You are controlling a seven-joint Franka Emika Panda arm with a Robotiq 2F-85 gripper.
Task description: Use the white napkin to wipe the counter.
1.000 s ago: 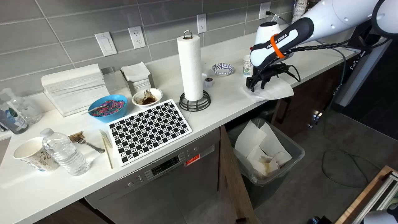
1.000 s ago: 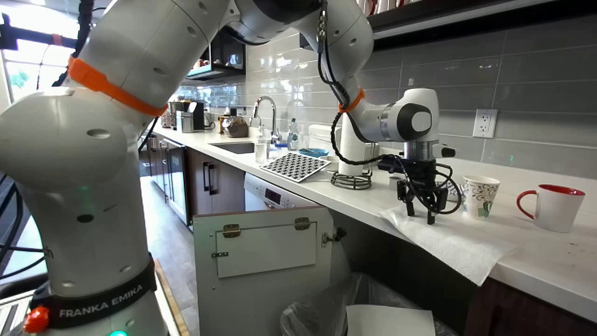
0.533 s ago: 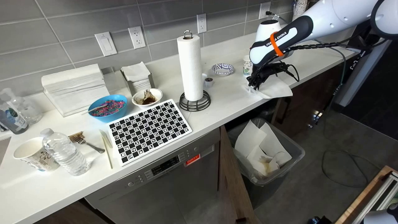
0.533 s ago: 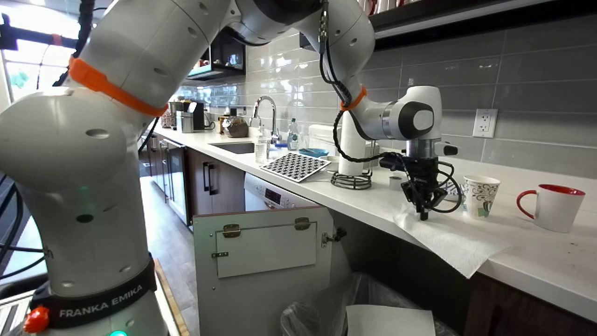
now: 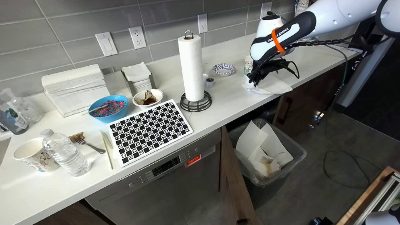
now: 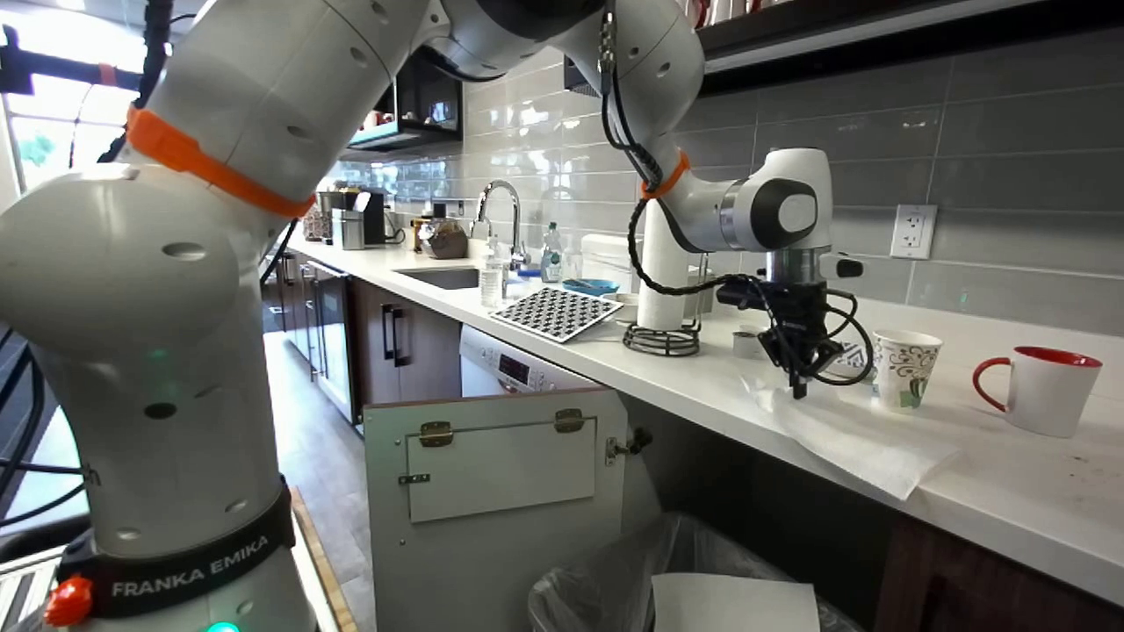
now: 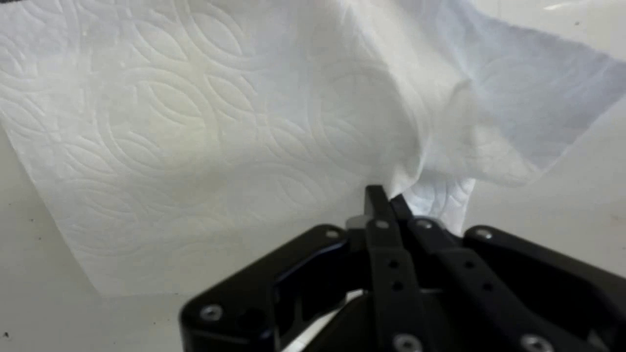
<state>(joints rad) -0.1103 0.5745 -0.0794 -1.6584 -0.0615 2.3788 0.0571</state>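
One white robot arm [image 5: 337, 20] hangs over a long white counter [image 5: 225, 103], its black gripper [image 7: 389, 195] holding a white napkin [image 7: 230, 142]. In the wrist view the jaws are together, clamped on a gathered fold toward one side of the sheet; the rest spreads over the countertop, w/ a rumpled flap past the fold. Can't tell if the pinched bit touches the surface. In an exterior view, a napkin corner [image 6: 903, 478] reaches the front edge & seems to poke past it. Paper cup [image 6: 907, 373] stands nearby, red-rimmed mug [image 6: 1049, 395] beyond; paper towel roll [image 5: 191, 68] is on the opposite side, apart. A few dark specks [image 7: 6, 335] lie nr the napkin, prob. crumbs to wipe.

Handling, as I judge it: v. light, thin, limp embossed paper, so it'll trail & crumple rather than push; not slippery, but may rip if tugged hard or wet. Pinch looks OK for dragging; for pressing, prob. better to bunch it nr the middle, b/c the loose part carries no force.
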